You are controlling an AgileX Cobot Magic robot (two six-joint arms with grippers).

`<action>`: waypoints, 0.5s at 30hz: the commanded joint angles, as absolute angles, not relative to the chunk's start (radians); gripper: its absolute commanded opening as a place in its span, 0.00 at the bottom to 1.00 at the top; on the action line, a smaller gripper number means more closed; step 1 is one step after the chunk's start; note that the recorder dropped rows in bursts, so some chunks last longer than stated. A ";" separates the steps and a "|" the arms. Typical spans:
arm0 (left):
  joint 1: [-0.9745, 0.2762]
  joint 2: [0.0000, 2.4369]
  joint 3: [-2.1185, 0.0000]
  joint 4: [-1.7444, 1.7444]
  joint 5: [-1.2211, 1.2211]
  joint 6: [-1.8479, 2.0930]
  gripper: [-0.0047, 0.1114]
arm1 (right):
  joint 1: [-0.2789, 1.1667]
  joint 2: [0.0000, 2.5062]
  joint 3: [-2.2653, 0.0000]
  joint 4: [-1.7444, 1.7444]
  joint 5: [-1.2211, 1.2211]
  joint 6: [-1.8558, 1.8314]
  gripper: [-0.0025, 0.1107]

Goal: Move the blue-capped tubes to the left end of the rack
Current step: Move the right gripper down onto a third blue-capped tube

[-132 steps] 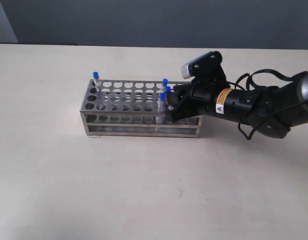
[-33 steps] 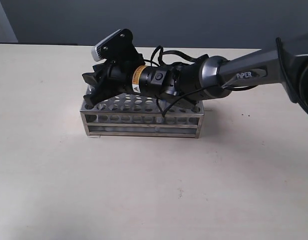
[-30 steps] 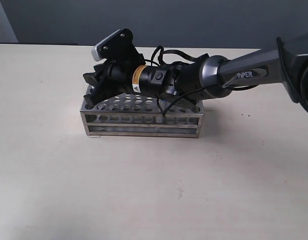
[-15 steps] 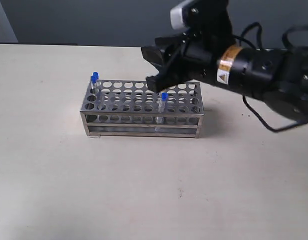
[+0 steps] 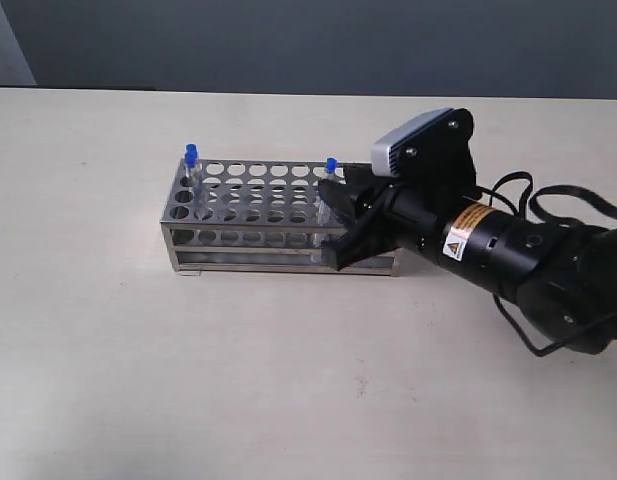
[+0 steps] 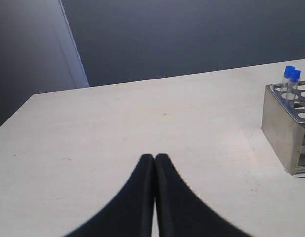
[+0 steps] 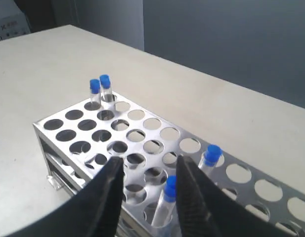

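The steel rack (image 5: 250,256) stands mid-table, also seen as the rack (image 7: 49,147) and rack end (image 6: 278,123). Two blue-capped tubes (image 5: 191,156) stand in its left end, shown as the pair (image 7: 100,85) and the caps (image 6: 291,73). A third tube (image 5: 331,166) sits in the back row toward the right; the same tube (image 7: 211,154). My right gripper (image 5: 333,224) is open at the rack's front right. Between the right gripper's (image 7: 150,161) fingers stands the fourth tube (image 7: 169,191), close to one finger. My left gripper (image 6: 154,157) is shut and empty over bare table, left of the rack.
The rack rests on a pale table (image 5: 288,380). A dark wall (image 5: 308,40) runs behind the far edge. The right arm's body (image 5: 508,255) lies low over the table to the right of the rack.
The right arm has left the rack's left end, risen, then dropped to the front right of the rack, its open fingers now either side of a tube there.
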State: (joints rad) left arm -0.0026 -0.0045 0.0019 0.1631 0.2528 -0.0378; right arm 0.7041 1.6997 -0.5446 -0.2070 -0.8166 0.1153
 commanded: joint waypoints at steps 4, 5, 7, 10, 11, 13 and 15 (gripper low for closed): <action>-0.009 0.000 0.000 0.162 0.239 -0.041 0.04 | 0.698 1.831 -0.546 -0.150 -0.978 0.106 0.34; -0.009 0.000 0.000 0.162 0.239 -0.041 0.04 | 0.698 1.840 -0.546 -0.147 -0.986 0.106 0.34; -0.009 0.000 0.000 0.162 0.239 -0.041 0.04 | 0.698 1.853 -0.561 -0.145 -0.984 0.106 0.34; -0.009 0.000 0.000 0.162 0.239 -0.041 0.04 | 0.698 1.871 -0.595 -0.157 -0.974 0.106 0.34; -0.009 0.000 0.000 0.162 0.239 -0.041 0.04 | 0.698 1.877 -0.606 -0.159 -0.975 0.106 0.34; -0.009 0.000 0.000 0.162 0.239 -0.041 0.04 | 0.698 1.896 -0.634 -0.159 -0.971 0.106 0.34; -0.009 0.000 0.000 0.162 0.239 -0.041 0.04 | 0.698 1.910 -0.659 -0.159 -0.946 0.106 0.34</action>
State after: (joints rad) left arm -0.0026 -0.0045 0.0019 0.1631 0.2528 -0.0378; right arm 0.7041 1.8892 -0.6283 -0.1540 -0.9598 0.1113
